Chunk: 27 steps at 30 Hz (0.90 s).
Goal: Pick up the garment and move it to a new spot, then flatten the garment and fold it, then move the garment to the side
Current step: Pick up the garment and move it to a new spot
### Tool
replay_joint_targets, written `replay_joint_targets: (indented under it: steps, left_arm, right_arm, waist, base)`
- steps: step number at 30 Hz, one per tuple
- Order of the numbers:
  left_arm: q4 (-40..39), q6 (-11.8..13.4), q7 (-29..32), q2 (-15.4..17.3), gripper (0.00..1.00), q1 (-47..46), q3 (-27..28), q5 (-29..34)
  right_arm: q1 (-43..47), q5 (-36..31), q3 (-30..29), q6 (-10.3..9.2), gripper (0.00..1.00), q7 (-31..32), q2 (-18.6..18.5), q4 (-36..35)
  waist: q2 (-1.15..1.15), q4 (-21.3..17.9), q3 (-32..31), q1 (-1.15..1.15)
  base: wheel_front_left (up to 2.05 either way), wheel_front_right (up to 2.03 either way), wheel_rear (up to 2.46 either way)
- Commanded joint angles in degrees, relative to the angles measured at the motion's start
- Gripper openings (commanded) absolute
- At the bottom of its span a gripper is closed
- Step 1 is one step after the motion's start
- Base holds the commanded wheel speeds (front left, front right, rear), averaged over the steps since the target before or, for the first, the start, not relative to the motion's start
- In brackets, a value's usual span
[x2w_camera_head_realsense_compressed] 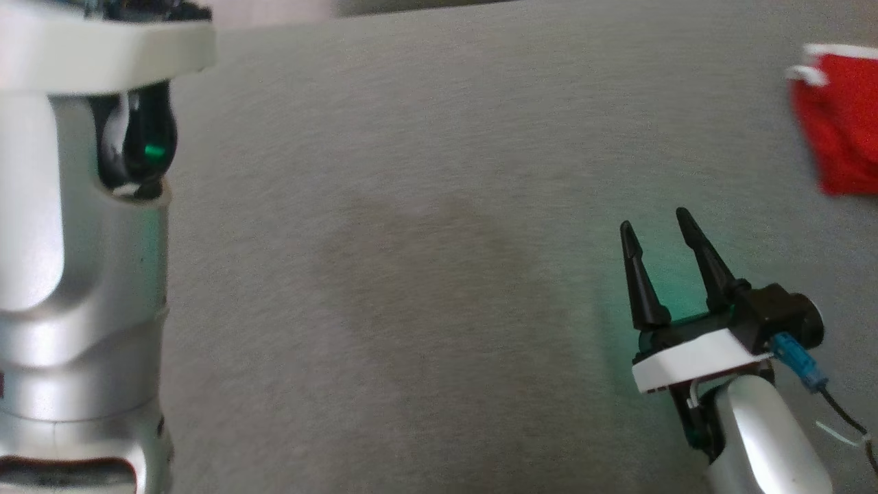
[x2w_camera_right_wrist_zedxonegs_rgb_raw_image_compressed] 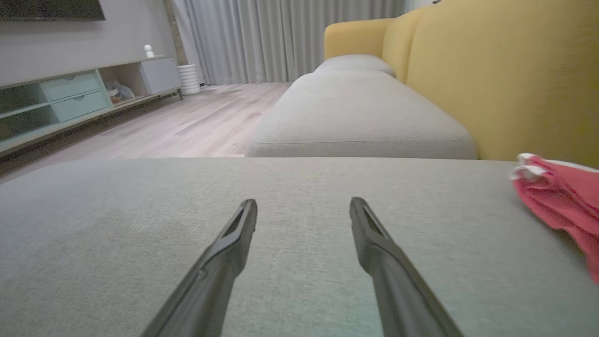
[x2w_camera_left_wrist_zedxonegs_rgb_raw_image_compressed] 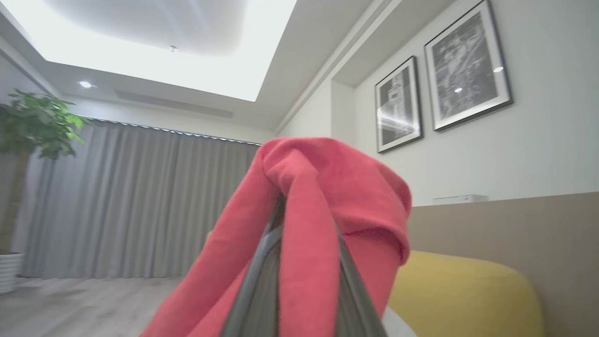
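Red fabric, the garment (x2w_camera_left_wrist_zedxonegs_rgb_raw_image_compressed: pixel 327 187), is hanging over and between the left fingers (x2w_camera_left_wrist_zedxonegs_rgb_raw_image_compressed: pixel 255 285), which are pressing together on a fold of it. The cloth is draping down both sides of the fingers and covering most of their tips. The left fingers are pointing upward into the room, toward the lit ceiling (x2w_camera_left_wrist_zedxonegs_rgb_raw_image_compressed: pixel 154 51), two framed pictures (x2w_camera_left_wrist_zedxonegs_rgb_raw_image_compressed: pixel 468 65) on the pale wall and a grey curtain (x2w_camera_left_wrist_zedxonegs_rgb_raw_image_compressed: pixel 131 201). The yellow sofa back (x2w_camera_left_wrist_zedxonegs_rgb_raw_image_compressed: pixel 458 290) is showing low to the right of the cloth. In the head view, the pale left forearm (x2w_camera_head_realsense_compressed: pixel 75 274) is running along the left edge, above the grey seat cushion (x2w_camera_head_realsense_compressed: pixel 425 240). The right fingers (x2w_camera_head_realsense_compressed: pixel 641 288) are standing wide apart at the lower right of that view, gripping nothing, with their tips aiming away from the robot. They are sitting low over the cushion, and whether they are touching it cannot be told. A second red piece with white edging (x2w_camera_head_realsense_compressed: pixel 844 130) is lying folded on the same cushion, beyond the right fingers, to their right and well apart from them. In the right wrist view this piece is resting close to the foot of the yellow sofa back. It is separate from the clamped fabric. Beyond the cushion, a wooden floor (x2w_camera_right_wrist_zedxonegs_rgb_raw_image_compressed: pixel 196 121) is stretching toward a low cabinet (x2w_camera_right_wrist_zedxonegs_rgb_raw_image_compressed: pixel 70 93).
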Motion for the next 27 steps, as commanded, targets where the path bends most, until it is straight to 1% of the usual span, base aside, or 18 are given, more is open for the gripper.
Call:
replay_joint_targets:
  steps: [1,5,10,13,15,20,21,22,23,24,27]
  left_arm:
    - [-2.16,-0.27,1.09,1.55,0.00,-2.46,0.81,-0.86]
    - [-1.32,-0.32,4.52,-0.03,0.00,-3.59,-1.07,-4.99]
    - [1.58,-0.34,6.01,-1.06,0.00,0.85,-3.74,-7.57]
    - [5.16,-0.36,4.21,-0.90,0.00,5.29,-6.33,-7.48]
    - [9.23,-0.37,2.04,-0.80,0.00,8.07,-8.35,-7.26]
    - [21.46,-0.38,-6.22,1.13,0.00,12.08,-14.65,-4.48]
    - [24.30,-0.38,-7.67,1.49,0.24,12.44,-15.67,-3.55]
    - [26.96,-0.38,-8.89,1.71,0.57,12.61,-16.32,-2.57]
    - [29.13,-0.28,-9.89,1.74,1.00,12.76,-16.72,-1.61]
    - [29.13,-0.28,-9.89,1.74,1.00,12.76,-16.72,-1.61]
    - [32.48,0.32,-11.42,0.86,1.00,13.74,-17.02,0.40]
  right_arm:
    - [0.02,0.46,1.66,-0.05,1.00,-0.14,0.65,-2.10]
    - [0.33,1.95,2.94,-0.05,1.00,-0.14,0.99,-2.91]
    - [-0.05,6.24,5.95,-0.05,1.00,-0.14,1.03,-4.39]
    - [-0.76,7.78,7.88,-0.05,1.00,-0.14,1.03,-4.97]
    - [-1.28,8.63,8.67,-0.05,1.00,-0.14,1.04,-5.18]
    - [-2.15,9.75,11.28,-0.05,1.00,-0.14,1.04,-5.21]
    - [-2.23,9.81,11.75,-0.05,1.00,-0.14,1.04,-5.10]
    - [-2.29,9.87,12.25,-0.05,1.00,-0.14,1.04,-4.95]
    - [-2.34,9.90,12.69,-0.05,1.00,-0.14,1.04,-4.86]
    - [-2.34,9.90,12.69,-0.05,1.00,-0.14,1.04,-4.86]
    - [-2.07,9.86,12.86,-0.05,1.00,-0.14,1.04,-4.75]
  waist:
    - [0.00,-8.46,-4.40,0.01]
    - [0.00,-13.93,-4.58,0.01]
    - [0.00,-18.99,-2.84,0.01]
    - [0.00,-21.21,-0.64,0.01]
    - [0.00,-22.28,0.66,0.01]
    - [0.00,-24.42,3.35,0.01]
    - [0.00,-24.65,3.68,0.01]
    - [0.00,-24.85,3.95,0.01]
    - [0.00,-25.00,4.12,0.01]
    - [0.00,-25.00,4.12,0.01]
    - [0.00,-24.66,3.79,0.01]
  base:
    - [0.00,0.00,0.00]
    - [0.00,0.00,0.00]
    - [0.00,0.00,0.00]
    - [0.00,0.00,0.00]
    - [0.00,0.00,0.00]
    - [0.00,0.00,0.00]
    - [0.00,0.00,0.00]
    - [0.00,0.00,0.00]
    - [0.00,0.00,0.00]
    - [0.00,0.00,0.00]
    - [0.00,0.00,0.00]
